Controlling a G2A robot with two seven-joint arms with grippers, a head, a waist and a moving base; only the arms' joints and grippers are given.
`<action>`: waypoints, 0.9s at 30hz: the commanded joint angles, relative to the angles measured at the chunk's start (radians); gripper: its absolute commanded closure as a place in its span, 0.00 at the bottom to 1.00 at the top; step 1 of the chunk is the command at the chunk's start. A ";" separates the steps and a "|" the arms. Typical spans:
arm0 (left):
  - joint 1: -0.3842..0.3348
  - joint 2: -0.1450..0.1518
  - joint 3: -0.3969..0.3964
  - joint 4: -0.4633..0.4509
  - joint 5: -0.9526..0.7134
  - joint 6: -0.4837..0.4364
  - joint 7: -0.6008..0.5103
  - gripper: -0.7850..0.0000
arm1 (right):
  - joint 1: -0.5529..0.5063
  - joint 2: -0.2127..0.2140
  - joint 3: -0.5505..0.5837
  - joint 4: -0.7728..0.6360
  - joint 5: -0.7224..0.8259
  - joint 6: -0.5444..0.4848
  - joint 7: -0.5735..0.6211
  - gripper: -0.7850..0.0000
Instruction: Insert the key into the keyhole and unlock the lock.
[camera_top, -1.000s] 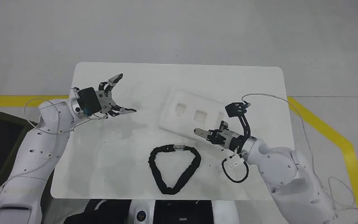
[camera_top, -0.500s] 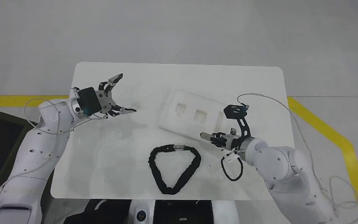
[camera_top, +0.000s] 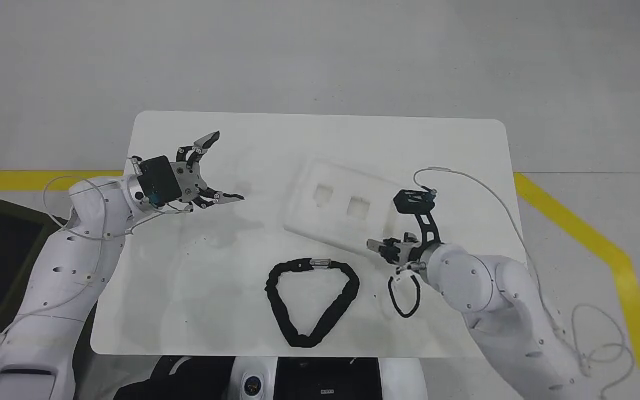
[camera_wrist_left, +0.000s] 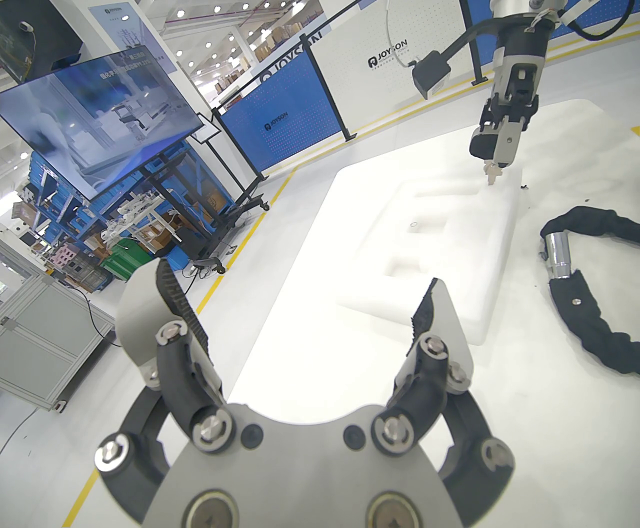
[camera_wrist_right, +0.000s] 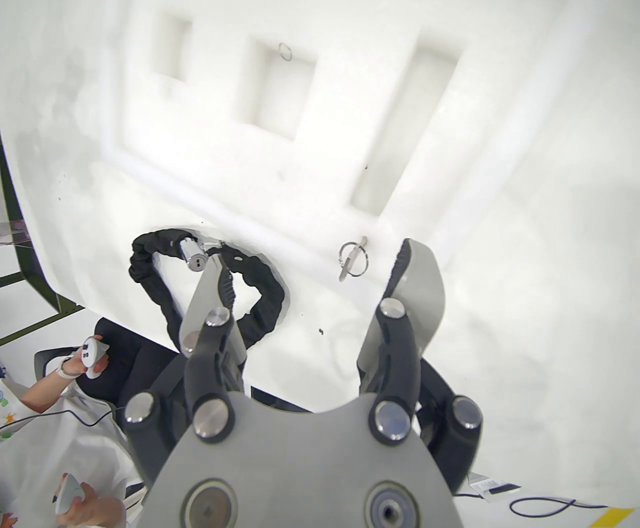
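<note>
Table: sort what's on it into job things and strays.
Job:
key
lock
right hand, open by the key

Strays:
tray
ring in one tray pocket

**Black cloth sleeve** (camera_wrist_left: 590, 325) of the chain lock: woven, matt, slightly fuzzy, pinned with small bright rivets. **Silver lock cylinder** (camera_wrist_left: 557, 255): polished metal with a mirror-like gloss. **Small silver key** (camera_wrist_right: 350, 260) on a thin wire ring: bare metal, dull shine. **White foam tray** (camera_top: 300, 205) with rectangular pockets: matt, faintly grainy. **White tabletop** (camera_top: 200, 300): smooth, with a soft sheen. **Left gripper** (camera_wrist_left: 297, 275) and **right gripper** (camera_wrist_right: 315, 247): satin grey metal fingers, black ribbed rubbery pads (camera_wrist_left: 175, 300), matt black links, glossy round screw heads.
</note>
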 joint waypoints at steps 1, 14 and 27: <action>0.000 0.000 0.000 0.000 0.000 0.000 0.000 0.00 | 0.009 0.000 -0.008 0.002 -0.028 0.012 0.012 0.41; 0.000 0.000 0.000 0.000 0.000 0.000 0.000 0.00 | 0.037 -0.010 -0.038 0.049 -0.075 0.027 0.028 0.62; 0.000 0.000 0.000 0.000 0.000 0.000 0.000 0.00 | 0.042 -0.018 -0.046 0.072 -0.123 0.008 0.047 0.95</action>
